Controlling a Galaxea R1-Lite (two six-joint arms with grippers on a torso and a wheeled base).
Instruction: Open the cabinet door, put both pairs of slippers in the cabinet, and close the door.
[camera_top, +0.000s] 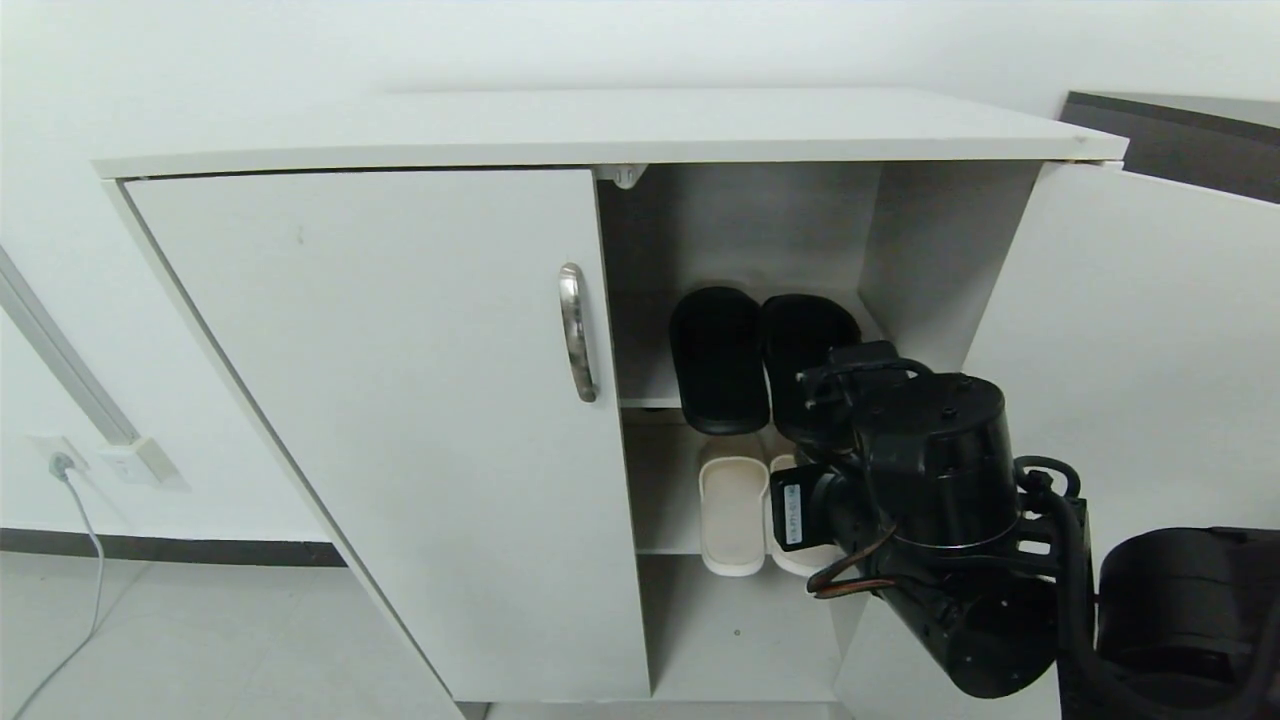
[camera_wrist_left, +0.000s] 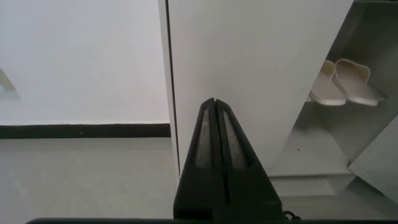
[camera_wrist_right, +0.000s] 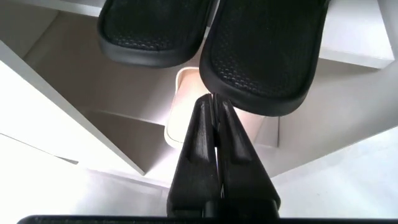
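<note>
The white cabinet (camera_top: 600, 125) has its right door (camera_top: 1130, 350) swung open and its left door (camera_top: 400, 400) closed. A pair of black slippers (camera_top: 718, 360) lies on the upper shelf, heels hanging over the front edge. A pair of white slippers (camera_top: 732, 510) sits on the shelf below and also shows as the white slippers (camera_wrist_left: 348, 81). My right gripper (camera_wrist_right: 214, 102) is shut with nothing in it, its tips just under the heel of the right-hand black slipper (camera_wrist_right: 267, 56). My left gripper (camera_wrist_left: 214, 106) is shut and empty, low near the floor, facing the closed door.
A metal handle (camera_top: 575, 335) runs along the closed door's inner edge. The bottom compartment (camera_top: 735, 630) holds nothing. A wall socket with a cable (camera_top: 60, 465) is at the far left, above bare floor (camera_top: 200, 640).
</note>
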